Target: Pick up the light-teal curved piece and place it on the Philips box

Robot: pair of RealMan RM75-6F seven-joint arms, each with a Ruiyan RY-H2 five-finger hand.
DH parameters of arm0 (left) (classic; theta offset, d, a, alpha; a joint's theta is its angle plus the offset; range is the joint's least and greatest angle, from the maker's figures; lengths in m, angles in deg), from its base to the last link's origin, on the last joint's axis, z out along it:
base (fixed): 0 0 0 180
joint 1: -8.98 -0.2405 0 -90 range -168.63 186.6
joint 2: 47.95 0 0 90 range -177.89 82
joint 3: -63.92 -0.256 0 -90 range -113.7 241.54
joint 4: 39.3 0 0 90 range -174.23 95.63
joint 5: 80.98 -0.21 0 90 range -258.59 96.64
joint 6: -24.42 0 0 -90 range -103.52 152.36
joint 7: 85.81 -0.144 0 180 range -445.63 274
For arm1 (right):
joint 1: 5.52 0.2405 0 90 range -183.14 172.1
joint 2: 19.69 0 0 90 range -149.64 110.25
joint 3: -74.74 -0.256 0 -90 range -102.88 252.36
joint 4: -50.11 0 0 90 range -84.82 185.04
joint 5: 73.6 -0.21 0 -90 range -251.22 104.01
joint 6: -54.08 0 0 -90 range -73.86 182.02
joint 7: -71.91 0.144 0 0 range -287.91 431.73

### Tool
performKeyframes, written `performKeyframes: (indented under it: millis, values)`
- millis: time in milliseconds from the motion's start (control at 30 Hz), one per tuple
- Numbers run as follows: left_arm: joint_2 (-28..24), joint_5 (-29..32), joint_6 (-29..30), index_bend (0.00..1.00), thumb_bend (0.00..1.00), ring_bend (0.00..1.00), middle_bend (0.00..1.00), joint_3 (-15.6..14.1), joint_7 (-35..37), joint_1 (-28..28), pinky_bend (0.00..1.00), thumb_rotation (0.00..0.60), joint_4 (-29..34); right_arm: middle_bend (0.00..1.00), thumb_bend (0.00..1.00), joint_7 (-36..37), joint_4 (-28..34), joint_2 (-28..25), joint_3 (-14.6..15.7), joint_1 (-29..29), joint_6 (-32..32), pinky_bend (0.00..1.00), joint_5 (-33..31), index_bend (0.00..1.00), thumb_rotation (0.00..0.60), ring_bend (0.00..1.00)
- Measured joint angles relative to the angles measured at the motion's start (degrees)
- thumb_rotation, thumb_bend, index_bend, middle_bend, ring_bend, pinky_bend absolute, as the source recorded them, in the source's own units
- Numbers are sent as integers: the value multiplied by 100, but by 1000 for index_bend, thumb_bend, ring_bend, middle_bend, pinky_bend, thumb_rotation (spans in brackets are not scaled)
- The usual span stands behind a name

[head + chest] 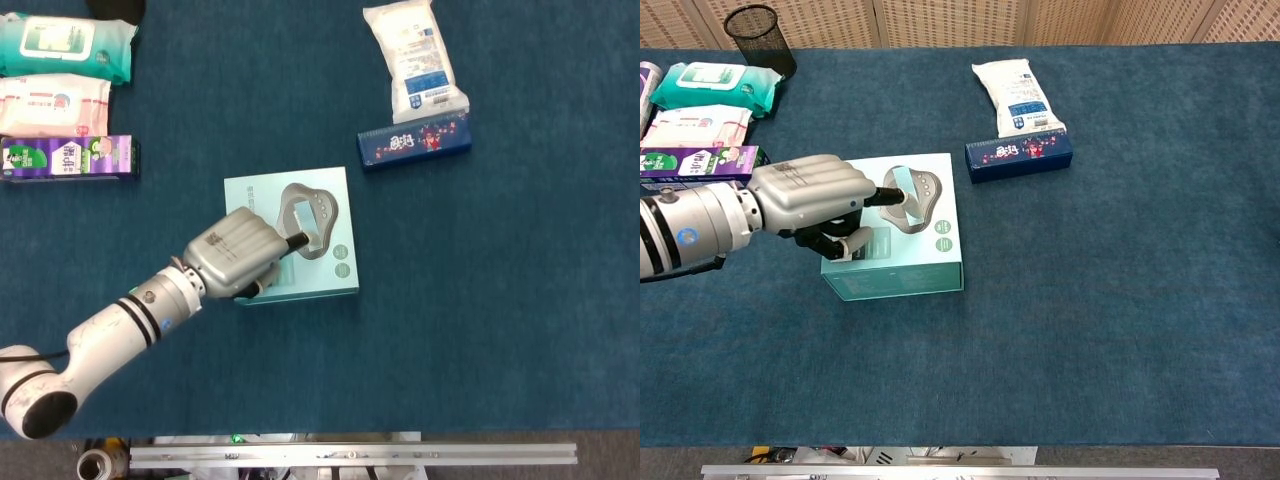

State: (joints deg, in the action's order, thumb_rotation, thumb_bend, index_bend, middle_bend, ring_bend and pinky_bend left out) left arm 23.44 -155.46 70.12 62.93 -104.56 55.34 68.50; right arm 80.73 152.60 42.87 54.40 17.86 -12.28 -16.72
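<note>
The light-teal Philips box [330, 270] [930, 265] lies flat at the table's middle, its lid printed with a grey device. My left hand [235, 255] [805, 195] hovers over the box's left half, knuckles up and fingers curled. One dark fingertip [890, 197] reaches onto the lid. A light-teal curved strip [906, 180] shows just beyond that fingertip, lying on the lid. Whether the hand holds it or only touches it is hidden by the fingers. The thumb [845, 245] sits lower, at the box's left edge. My right hand shows in neither view.
A dark-blue carton [415, 142] and a white packet [415, 58] lie at the back right. Two wipe packs [65, 45] and a purple box [70, 158] line the left side. A black mesh cup [758, 30] stands at the far left corner.
</note>
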Motion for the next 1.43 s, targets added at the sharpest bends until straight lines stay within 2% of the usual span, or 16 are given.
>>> performKeyframes:
  millis: [233,433,567,633,733,867,967,1200,1433]
  values:
    - [-300,-271,481,166,646,984,993,19,176,-241,903,600,165,803,684,105,104,-130,3,-99,-44,1000,70,414,600,856]
    - [-545,-555,1217,147,632,829,859,-25,562,-705,845,600,128,739,666,239,184,-397,89,-339,-133,995,190,397,600,738]
    - [-695,-680,1823,136,632,716,760,-61,931,-1144,835,600,-25,658,555,275,156,-532,243,-540,-240,865,374,396,600,625]
    - [-781,-685,2122,131,631,667,718,-77,1134,-1407,818,600,-140,636,503,277,139,-616,342,-659,-309,834,482,396,600,598]
    - [-875,-609,2510,128,574,596,634,-74,1357,-1761,757,600,-307,596,426,279,93,-663,457,-814,-475,773,647,396,600,556]
    - [-892,-380,3003,128,456,459,489,-24,1552,-2191,615,600,-590,542,360,286,-12,-667,650,-1021,-697,688,944,396,600,499]
    - [-829,-147,3365,129,439,364,399,44,1615,-2516,508,600,-853,514,327,226,-195,-592,815,-1172,-938,632,1217,395,600,462]
    - [-617,219,3946,134,439,336,365,162,1642,-3103,439,600,-1237,502,327,-45,-758,-180,1138,-1538,-1642,601,1797,395,600,442]
    - [-534,270,4388,135,439,336,363,84,1485,-3647,428,600,-1218,502,327,-212,-807,-56,1336,-1772,-1848,601,1986,395,600,440]
